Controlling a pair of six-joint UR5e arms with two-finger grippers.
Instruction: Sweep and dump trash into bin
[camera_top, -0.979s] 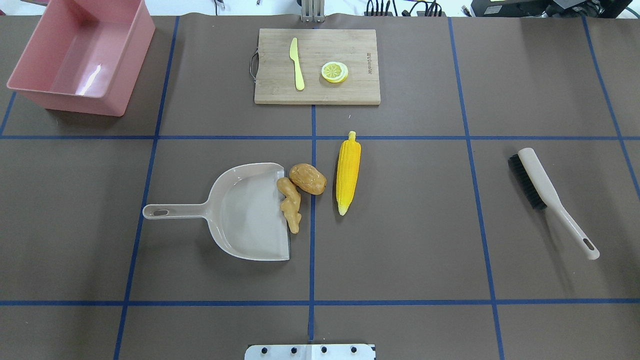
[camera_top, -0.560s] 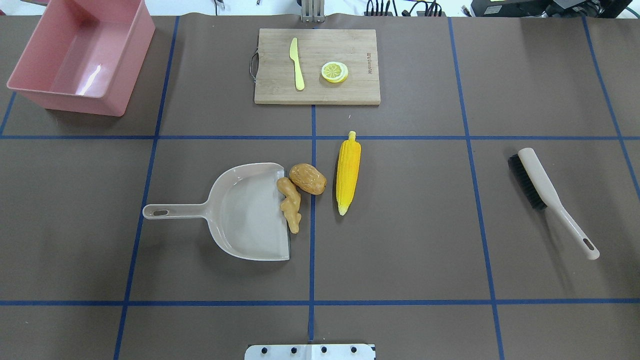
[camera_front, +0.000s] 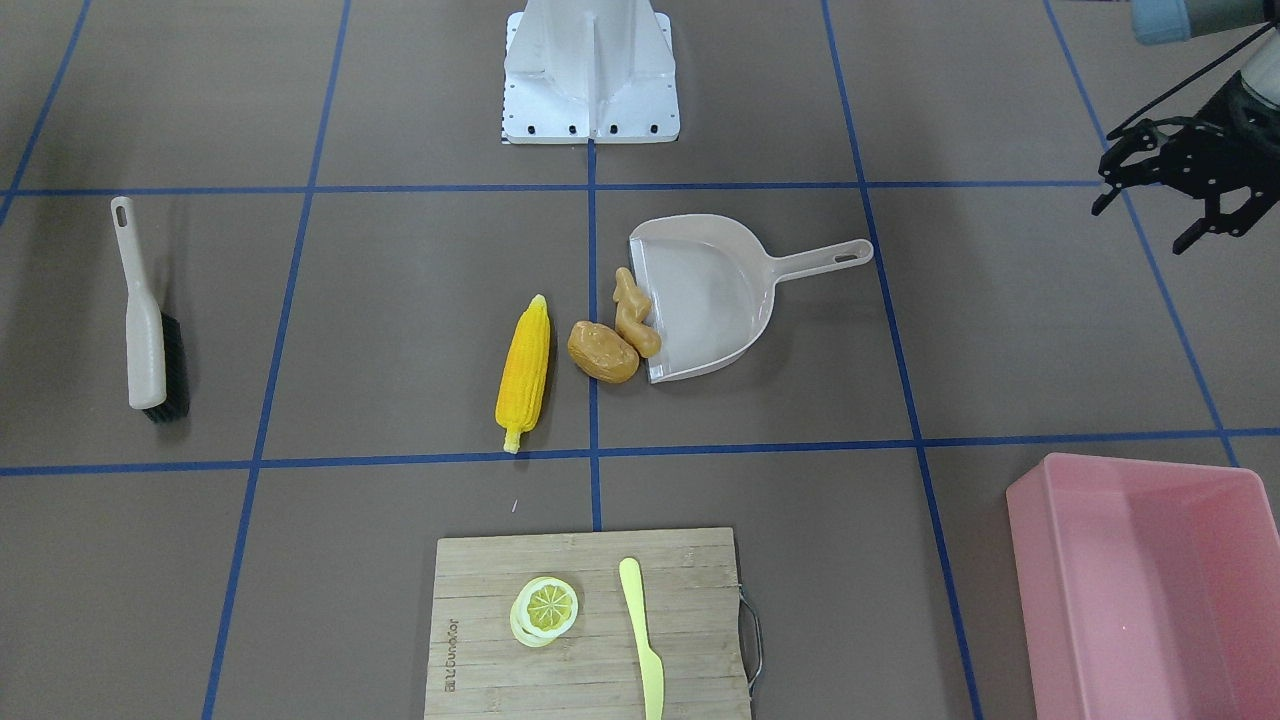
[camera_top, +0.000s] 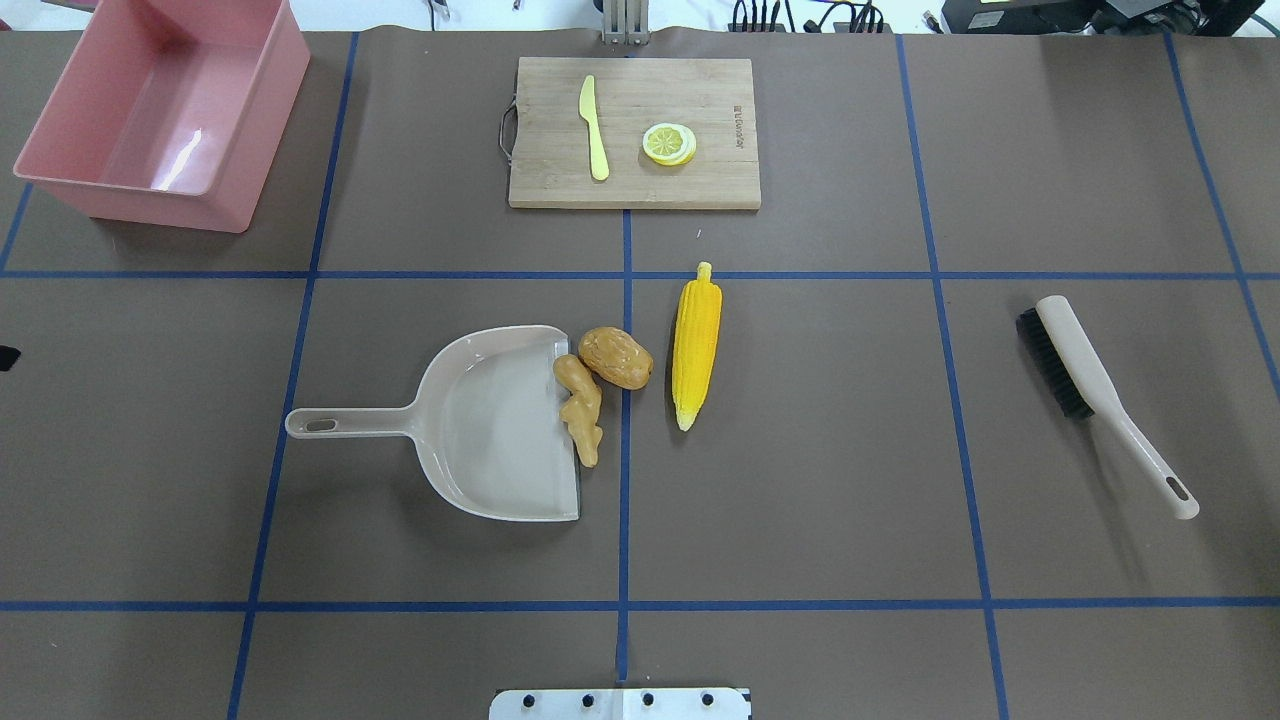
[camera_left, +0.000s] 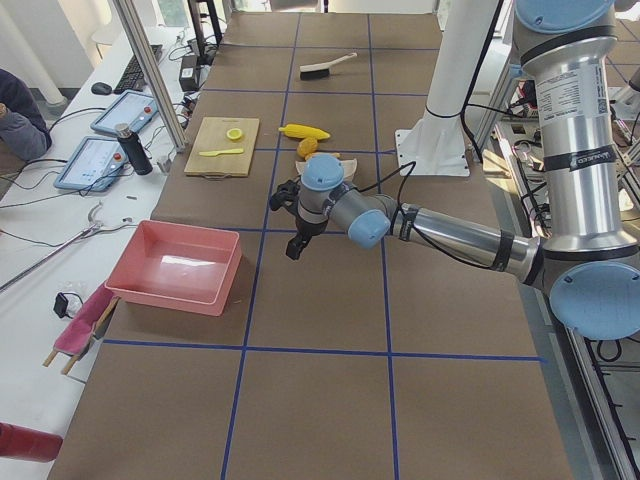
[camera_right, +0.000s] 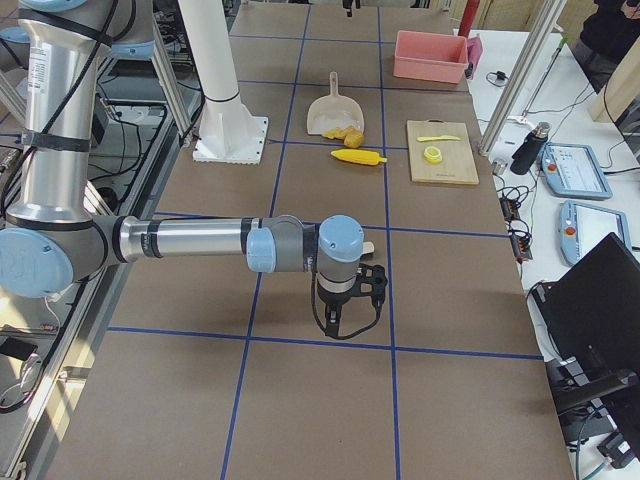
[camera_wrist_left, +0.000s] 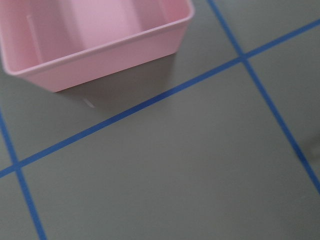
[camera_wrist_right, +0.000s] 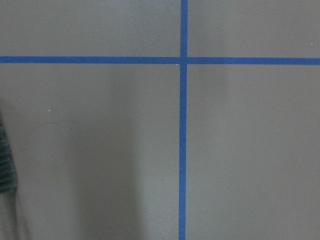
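The trash lies mid-table: a yellow corn cob (camera_top: 696, 345) on its own, and a brown potato (camera_top: 615, 357) and a tan ginger root (camera_top: 580, 408) at the lip of the beige dustpan (camera_top: 490, 440). The pink bin (camera_top: 150, 205) stands at the far left corner and holds nothing. My left gripper (camera_front: 1140, 228) hovers open and holds nothing, beyond the dustpan's handle end, between it and the bin. My right gripper (camera_right: 345, 305) shows only in the right side view, well above the table, farther right than the brush; I cannot tell whether it is open or shut.
A beige brush (camera_top: 1090, 385) with black bristles lies on the right side. A wooden cutting board (camera_top: 700, 90) at the far middle carries a yellow-green knife (camera_top: 594, 128) and a lemon slice (camera_top: 669, 143). Blue tape lines grid the brown table.
A black tip of my left gripper has come into the overhead view at its left edge. The trash, dustpan, brush and bin have not moved.
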